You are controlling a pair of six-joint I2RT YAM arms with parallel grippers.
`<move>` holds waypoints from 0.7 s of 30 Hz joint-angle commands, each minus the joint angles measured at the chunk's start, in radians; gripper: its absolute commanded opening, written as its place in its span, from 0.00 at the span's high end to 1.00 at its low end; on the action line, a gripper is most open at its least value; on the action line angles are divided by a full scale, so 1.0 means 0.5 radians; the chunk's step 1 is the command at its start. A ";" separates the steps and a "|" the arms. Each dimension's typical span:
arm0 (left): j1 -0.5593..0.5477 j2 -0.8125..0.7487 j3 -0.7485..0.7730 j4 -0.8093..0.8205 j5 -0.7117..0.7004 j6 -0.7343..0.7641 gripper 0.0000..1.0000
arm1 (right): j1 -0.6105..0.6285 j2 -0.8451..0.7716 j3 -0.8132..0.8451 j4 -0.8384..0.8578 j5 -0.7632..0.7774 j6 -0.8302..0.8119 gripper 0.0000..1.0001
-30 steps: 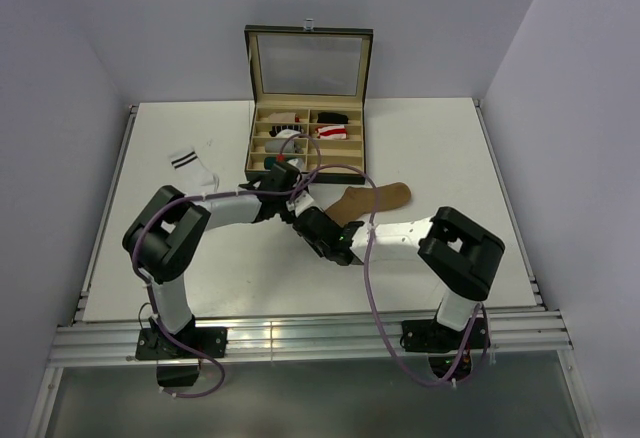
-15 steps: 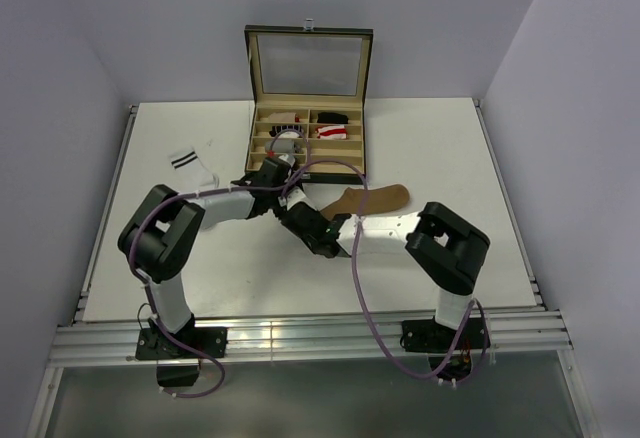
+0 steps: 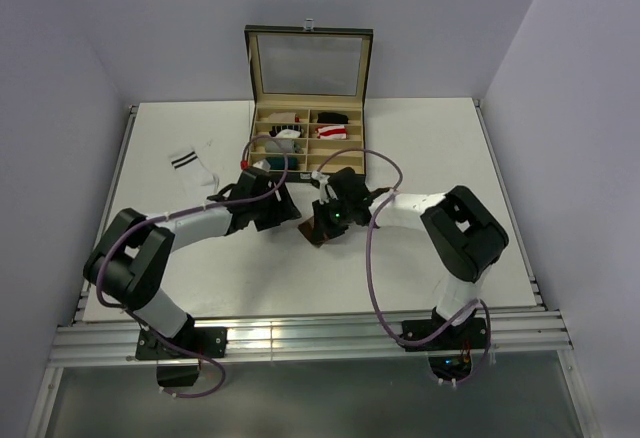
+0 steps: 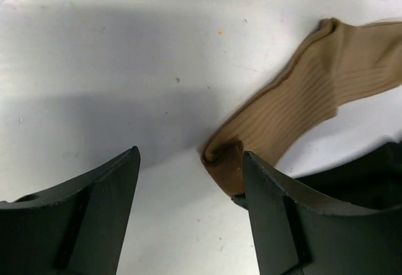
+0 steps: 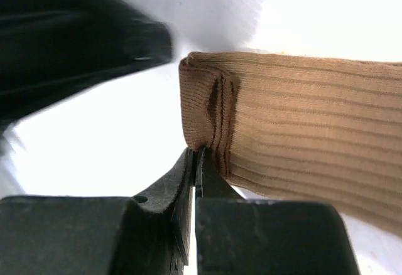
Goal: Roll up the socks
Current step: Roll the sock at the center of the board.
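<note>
From above, the left gripper (image 3: 290, 213) and right gripper (image 3: 322, 226) meet near the middle of the table (image 3: 450, 158), just in front of the box (image 3: 250, 148), whose lid (image 3: 308, 63) stands open. Only a dark brown scrap of the tan sock (image 3: 313, 235) shows there, under the right gripper's tip; the rest is hidden by the arms. The white sock (image 3: 192, 168) lies flat on the table well to the left, apart from both arms. The red-and-white sock (image 3: 335, 133) sits in a right-hand compartment of the box, with other small bundles in the compartments beside it. In the left wrist view, the left gripper (image 4: 188, 187) is spread wide and grasps nothing. The tan sock (image 4: 314, 93) runs in from the upper right, and its folded end lies on the table between the fingers (image 4: 94, 206), close by the right-hand one. In the right wrist view, the right gripper (image 5: 195, 162) is clenched tight, its tips meeting at the lower edge of the folded end of the tan sock (image 5: 301, 124), pinching the fabric there. The ribbed length stretches away to the right.
</note>
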 commanded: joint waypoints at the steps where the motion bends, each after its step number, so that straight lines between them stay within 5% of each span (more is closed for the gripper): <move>1: 0.007 -0.166 -0.047 0.128 -0.015 -0.092 0.28 | -0.130 0.111 -0.127 0.174 -0.705 0.221 1.00; 12: -0.100 -0.090 -0.072 0.159 0.184 -0.117 0.35 | -0.513 0.414 -0.468 0.989 -1.213 0.844 1.00; 21: -0.170 0.042 0.029 0.082 0.225 -0.114 0.41 | -0.612 0.504 -0.514 1.073 -1.201 0.921 1.00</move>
